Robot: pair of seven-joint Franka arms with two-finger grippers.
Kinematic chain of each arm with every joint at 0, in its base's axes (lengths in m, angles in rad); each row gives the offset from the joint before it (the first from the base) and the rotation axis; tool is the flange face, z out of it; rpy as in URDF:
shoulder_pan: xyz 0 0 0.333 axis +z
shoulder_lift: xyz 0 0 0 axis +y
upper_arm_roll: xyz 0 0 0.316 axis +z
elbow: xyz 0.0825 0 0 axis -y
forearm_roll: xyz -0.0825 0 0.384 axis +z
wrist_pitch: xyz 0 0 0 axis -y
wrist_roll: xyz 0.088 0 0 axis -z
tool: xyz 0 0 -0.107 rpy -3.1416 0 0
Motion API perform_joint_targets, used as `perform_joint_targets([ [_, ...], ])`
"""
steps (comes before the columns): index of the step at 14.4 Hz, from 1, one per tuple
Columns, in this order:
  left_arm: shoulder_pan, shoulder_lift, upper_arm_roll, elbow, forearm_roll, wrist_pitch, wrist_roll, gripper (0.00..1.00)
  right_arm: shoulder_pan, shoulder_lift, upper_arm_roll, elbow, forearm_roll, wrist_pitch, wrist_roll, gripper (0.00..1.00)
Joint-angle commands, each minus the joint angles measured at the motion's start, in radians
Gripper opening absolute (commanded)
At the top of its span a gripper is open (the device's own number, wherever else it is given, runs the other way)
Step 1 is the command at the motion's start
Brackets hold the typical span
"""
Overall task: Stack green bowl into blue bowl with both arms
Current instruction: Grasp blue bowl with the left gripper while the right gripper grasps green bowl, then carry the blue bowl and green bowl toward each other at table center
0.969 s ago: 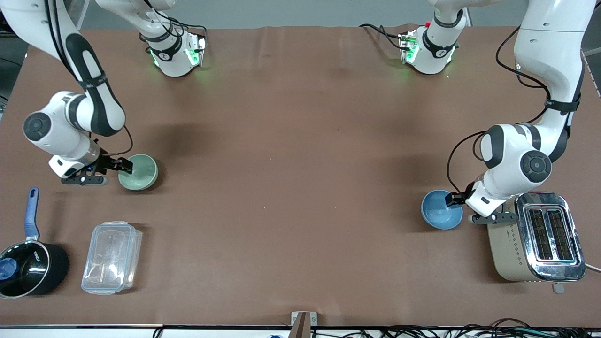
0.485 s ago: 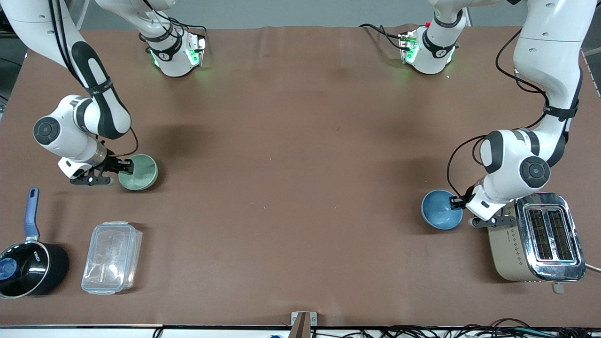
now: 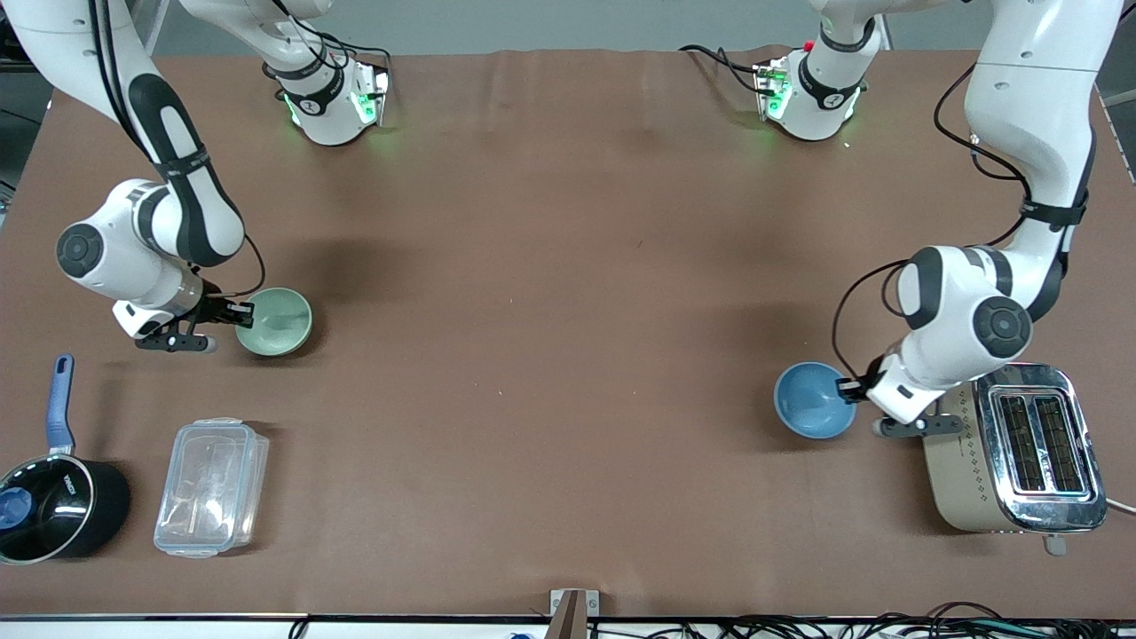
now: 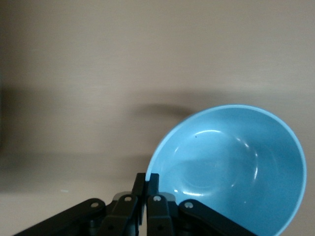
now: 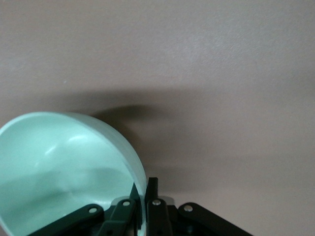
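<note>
The pale green bowl (image 3: 277, 321) is held just above the table toward the right arm's end. My right gripper (image 3: 241, 312) is shut on its rim; the right wrist view shows the bowl (image 5: 64, 167) tilted, with the rim pinched by my right gripper (image 5: 143, 189). The blue bowl (image 3: 809, 401) is toward the left arm's end, beside the toaster. My left gripper (image 3: 848, 388) is shut on its rim; the left wrist view shows the bowl (image 4: 231, 167) tilted, with the rim clamped by my left gripper (image 4: 146, 181).
A beige and chrome toaster (image 3: 1012, 448) stands close to the left gripper. A black saucepan with a blue handle (image 3: 53, 497) and a clear plastic box (image 3: 211, 486) lie nearer the front camera than the green bowl. The brown table (image 3: 550, 311) spans between the bowls.
Both bowls have shifted toward the table's middle in their grippers: the green bowl a little away from the right arm's end, the blue bowl away from the toaster. Both arms moved with them.
</note>
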Motion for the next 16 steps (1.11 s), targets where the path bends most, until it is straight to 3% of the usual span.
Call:
perform_joint_targets([
  [1,-0.001,-0.038,-0.117,-0.002,0.006,-0.034,-0.145,0.0,0.0,-0.057,0.002,0.071,0.021,-0.165,-0.007,0.0],
  [4,-0.044,-0.006,-0.229,0.049,0.009,-0.034,-0.422,0.0,0.003,-0.085,0.0,0.216,0.05,-0.395,0.0,0.0],
  [8,-0.262,0.071,-0.231,0.139,0.021,-0.032,-0.729,0.0,0.034,-0.086,0.005,0.385,0.088,-0.608,0.078,0.0],
  [10,-0.349,0.131,-0.227,0.188,0.023,-0.024,-0.84,0.0,0.066,-0.094,0.023,0.398,0.09,-0.609,0.159,0.0],
  [16,-0.524,0.22,-0.184,0.261,0.027,-0.024,-0.888,0.02,0.072,-0.063,0.218,0.392,0.107,-0.47,0.345,0.0],
])
